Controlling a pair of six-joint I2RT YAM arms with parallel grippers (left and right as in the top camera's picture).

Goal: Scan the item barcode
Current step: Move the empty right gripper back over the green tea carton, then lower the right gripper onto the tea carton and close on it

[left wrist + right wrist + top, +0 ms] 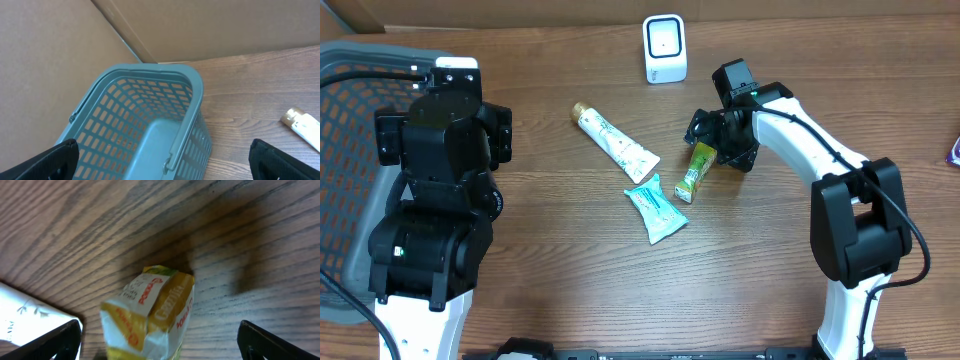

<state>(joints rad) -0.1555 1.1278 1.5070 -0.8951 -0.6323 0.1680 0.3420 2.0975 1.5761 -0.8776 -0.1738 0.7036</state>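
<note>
We see right hand (720,145), fingers apart, poised over yellow-green carton on wooden desk (570,260), probably to carry it to the far white scanner box (664,48).

Basket (350,52) blocks left edge, tube (615,143) and sachet (656,208) crowd centre

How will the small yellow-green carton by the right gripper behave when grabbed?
The yellow-green carton looks boxy and crisp-edged, so it will probably stay fairly stiff, not crumple. It lies flat on the wooden table, so rolling seems unlikely. Small and thin, likely light; a push may slide it.
</note>
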